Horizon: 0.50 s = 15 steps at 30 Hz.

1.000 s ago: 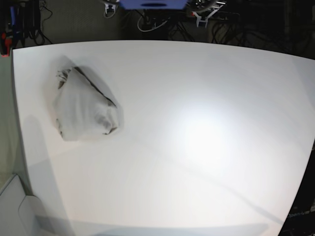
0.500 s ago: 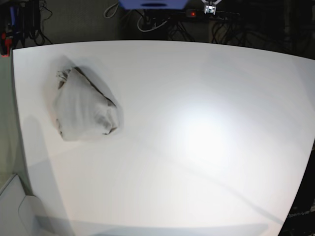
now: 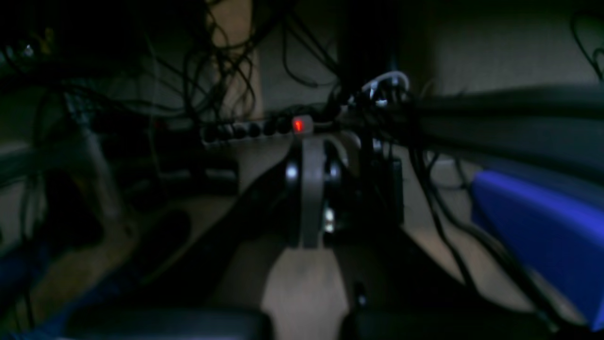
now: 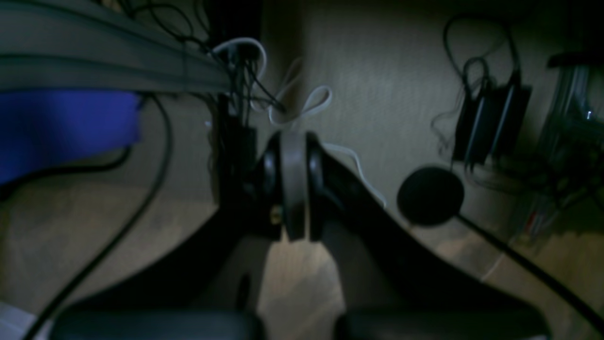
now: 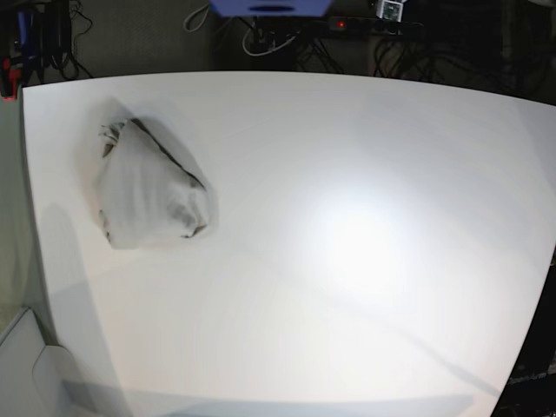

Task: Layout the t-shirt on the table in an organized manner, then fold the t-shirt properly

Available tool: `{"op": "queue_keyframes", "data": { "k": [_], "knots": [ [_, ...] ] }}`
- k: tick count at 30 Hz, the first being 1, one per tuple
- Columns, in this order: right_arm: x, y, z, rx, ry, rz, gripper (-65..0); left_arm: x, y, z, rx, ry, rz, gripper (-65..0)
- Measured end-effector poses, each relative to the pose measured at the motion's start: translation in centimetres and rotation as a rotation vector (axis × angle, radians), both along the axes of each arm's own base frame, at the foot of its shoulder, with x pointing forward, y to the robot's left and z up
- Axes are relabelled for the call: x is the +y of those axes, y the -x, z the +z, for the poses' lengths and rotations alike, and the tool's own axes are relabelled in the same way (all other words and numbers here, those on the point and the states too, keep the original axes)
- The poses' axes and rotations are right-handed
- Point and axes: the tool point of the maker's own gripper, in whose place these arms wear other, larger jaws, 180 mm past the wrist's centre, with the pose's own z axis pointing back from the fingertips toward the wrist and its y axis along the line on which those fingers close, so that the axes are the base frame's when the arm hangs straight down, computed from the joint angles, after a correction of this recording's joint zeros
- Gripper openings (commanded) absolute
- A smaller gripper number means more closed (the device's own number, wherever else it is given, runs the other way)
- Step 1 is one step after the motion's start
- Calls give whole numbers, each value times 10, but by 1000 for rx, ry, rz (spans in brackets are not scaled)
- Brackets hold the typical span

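1. Left hand (image 3: 311, 189): jaws pressed together, nothing between them. Its wrist view looks at dark floor beyond the table, not at the work surface.
2. Right hand (image 4: 292, 189): likewise closed on nothing, over bare floor and cabling. Only the tip of one hand shows in the base view; both are parked well away from the cloth.
3. The t-shirt (image 5: 148, 187) lies crumpled in a loose heap near the table's far-left corner in the base view, well apart from the middle. No sleeve or collar can be told apart in the bundle.
4. Step in hand, by my reading: the very start. Laying out is not begun and folding is far off.
5. Next move calls for bringing a hand over the table (image 5: 365, 156), opening it, and taking hold of an edge of the heap to draw it toward the open centre. The arm on that side, the right one, looks the nearer choice.
6. Around the hands: a lit power strip (image 3: 264, 127), a blue block (image 3: 542, 231), a tangle of cables (image 4: 292, 108), and a round black foot (image 4: 430, 194) on a thin rod.
7. In the way: nothing on the tabletop between heap and centre. Strong glare on the white surface may make cloth edges hard to pick out.
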Motion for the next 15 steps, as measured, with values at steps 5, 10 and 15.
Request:
{"op": "queue_keyframes", "data": {
  "k": [5, 10, 15],
  "knots": [
    [2, -17, 49, -82, -10, 43, -650, 16, -27, 53, -90, 30, 94, -650],
    [5, -44, 94, -192, -21, 56, -650, 41, -54, 99, -215, -12, 134, -650],
    [-2, -56, 99, -225, -1, 56, -650, 59, -69, 122, -284, -56, 149, -650]
  ]
}}
